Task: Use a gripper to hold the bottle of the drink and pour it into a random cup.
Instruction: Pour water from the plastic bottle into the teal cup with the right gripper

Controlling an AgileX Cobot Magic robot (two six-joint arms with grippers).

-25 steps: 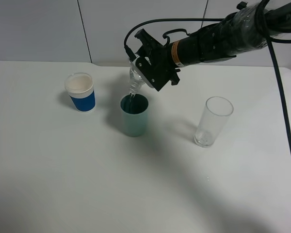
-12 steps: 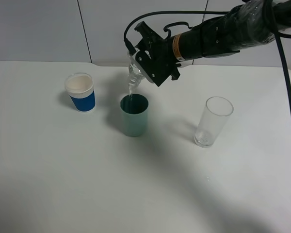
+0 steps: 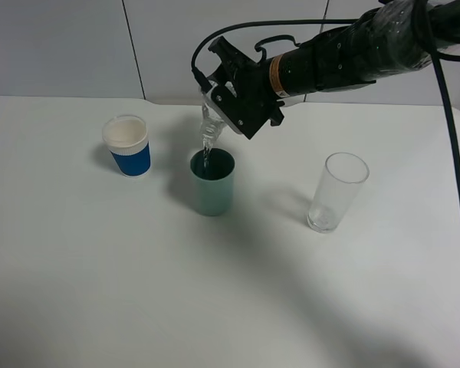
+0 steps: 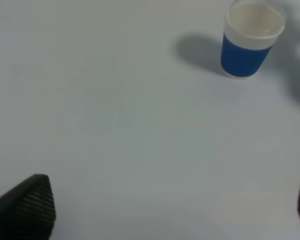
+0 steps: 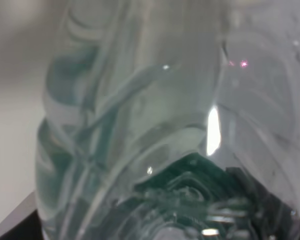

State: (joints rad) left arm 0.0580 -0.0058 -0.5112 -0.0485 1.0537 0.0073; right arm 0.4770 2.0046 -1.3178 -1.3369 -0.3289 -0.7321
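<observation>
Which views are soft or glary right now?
Exterior high: sharp, even light, soft shadows beside the teal cup and the white cup. Left wrist: mildly soft, no glare. Right wrist: the bottle fills the frame, too close to focus, with a bright glare streak.

The right arm [image 3: 345,57] reaches in high, its tool [image 3: 228,103] tipped downward and clamped on the bottle [image 3: 209,126]; the left tool [image 4: 165,205] stands wide open.

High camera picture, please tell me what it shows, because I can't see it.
A robot gripper tips a small clear bottle over a teal cup, pouring a stream in. On the white table, a blue-sleeved white cup stands left and a tall clear glass right.
</observation>
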